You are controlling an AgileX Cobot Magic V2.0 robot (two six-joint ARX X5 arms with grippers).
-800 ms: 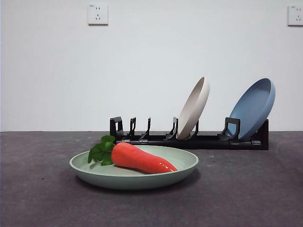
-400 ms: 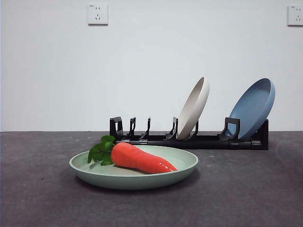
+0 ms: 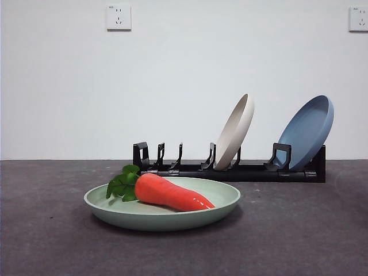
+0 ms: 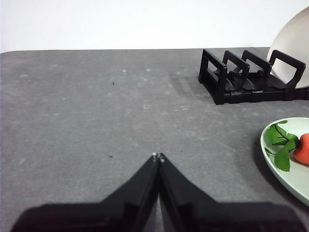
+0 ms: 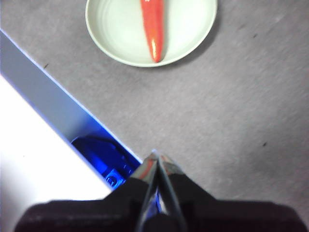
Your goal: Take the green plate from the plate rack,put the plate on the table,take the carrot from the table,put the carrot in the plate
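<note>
The green plate lies flat on the table in front of the plate rack. The carrot rests inside it, leaves to the left. My left gripper is shut and empty, low over bare table, with the green plate and carrot leaves off to one side. My right gripper is shut and empty, high above the table's edge, looking down at the green plate and the carrot. Neither gripper shows in the front view.
A cream plate and a blue plate lean in the rack's right slots; its left slots hold nothing. The cream plate also shows in the left wrist view. A table edge with a white and blue area lies under my right gripper.
</note>
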